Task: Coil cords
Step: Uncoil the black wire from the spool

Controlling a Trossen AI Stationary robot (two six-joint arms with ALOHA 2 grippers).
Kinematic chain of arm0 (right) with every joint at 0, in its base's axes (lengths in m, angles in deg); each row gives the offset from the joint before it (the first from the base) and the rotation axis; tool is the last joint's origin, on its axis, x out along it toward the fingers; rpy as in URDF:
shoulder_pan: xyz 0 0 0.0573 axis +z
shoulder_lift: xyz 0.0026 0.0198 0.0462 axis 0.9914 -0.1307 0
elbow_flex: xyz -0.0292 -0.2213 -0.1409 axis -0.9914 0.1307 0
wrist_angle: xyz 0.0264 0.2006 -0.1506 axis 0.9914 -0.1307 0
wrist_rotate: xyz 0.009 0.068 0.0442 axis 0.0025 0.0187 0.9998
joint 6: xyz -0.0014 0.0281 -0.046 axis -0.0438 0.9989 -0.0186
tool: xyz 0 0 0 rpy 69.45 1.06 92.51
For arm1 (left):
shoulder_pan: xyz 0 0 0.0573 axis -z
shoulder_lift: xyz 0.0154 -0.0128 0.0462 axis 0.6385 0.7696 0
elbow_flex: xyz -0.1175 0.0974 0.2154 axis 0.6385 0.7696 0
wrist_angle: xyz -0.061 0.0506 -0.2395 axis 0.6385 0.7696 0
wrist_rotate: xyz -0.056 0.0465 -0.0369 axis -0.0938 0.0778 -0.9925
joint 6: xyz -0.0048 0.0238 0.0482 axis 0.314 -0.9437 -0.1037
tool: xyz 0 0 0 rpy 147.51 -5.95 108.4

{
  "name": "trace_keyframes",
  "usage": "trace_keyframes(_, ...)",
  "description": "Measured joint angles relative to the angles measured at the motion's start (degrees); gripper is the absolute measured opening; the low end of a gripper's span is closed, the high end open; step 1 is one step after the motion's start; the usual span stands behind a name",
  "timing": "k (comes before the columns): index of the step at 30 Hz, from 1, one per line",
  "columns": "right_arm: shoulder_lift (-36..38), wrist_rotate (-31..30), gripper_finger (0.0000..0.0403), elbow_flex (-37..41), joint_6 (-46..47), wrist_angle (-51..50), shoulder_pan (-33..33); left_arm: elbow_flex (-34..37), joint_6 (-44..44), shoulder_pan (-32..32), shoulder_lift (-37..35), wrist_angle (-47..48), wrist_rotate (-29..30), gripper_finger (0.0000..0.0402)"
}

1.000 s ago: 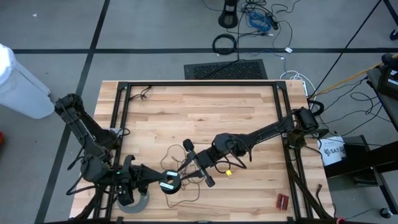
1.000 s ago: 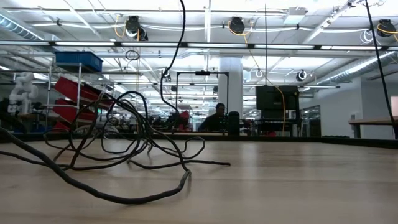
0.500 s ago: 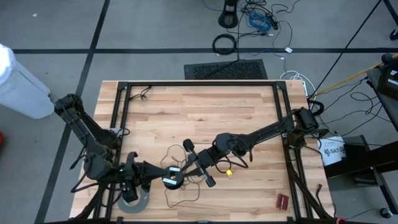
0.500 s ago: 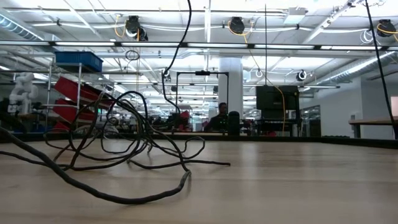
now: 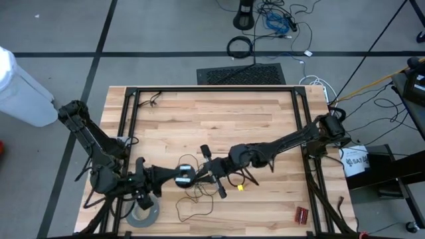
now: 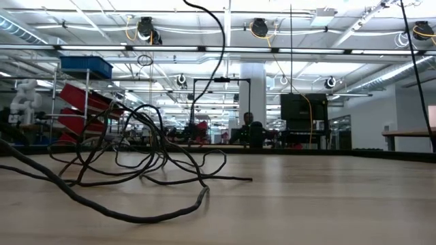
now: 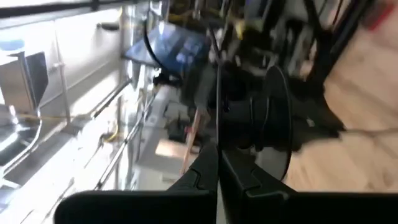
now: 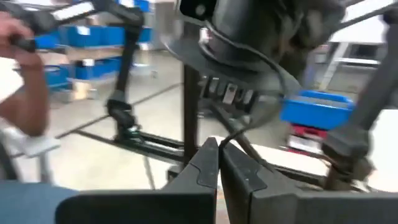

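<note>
Near the table's front, both claws (image 5: pixel 174 176) (image 5: pixel 208 171) pinch shut on the cords (image 5: pixel 194 199), its disc (image 5: pixel 184 175) half hidden.

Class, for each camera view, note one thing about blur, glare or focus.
High view: evenly lit, table sharp. Low view: bright ceiling lights, wire in focus, room behind softer. Left wrist view: motion-blurred, disc smeared. Right wrist view: background blurred.

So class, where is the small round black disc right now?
In the high view, the disc sits near the table's front edge, left of centre, between the left gripper and the right gripper, behind the grey tape roll.
</note>
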Motion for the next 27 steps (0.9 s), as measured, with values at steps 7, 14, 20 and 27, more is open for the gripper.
trace_keyframes(7,5.59,-7.67,0.0001,0.00,-3.42,-6.81,2.98,0.00,0.09,-0.02,0.00,0.49,3.64,0.0001)
trace_keyframes(14,6.92,-9.40,0.0000,0.00,-4.88,-6.56,4.94,0.00,0.13,-1.50,-0.02,-1.81,3.76,0.0001)
trace_keyframes(20,3.88,-9.31,0.0000,0.00,-5.25,0.46,5.29,-0.02,4.36,-7.16,-0.02,-10.76,3.89,0.0001)
trace_keyframes(27,-1.05,-14.93,0.0000,0.00,-6.65,10.50,5.29,-0.02,12.82,-12.62,-0.02,-12.10,0.70,0.0001)
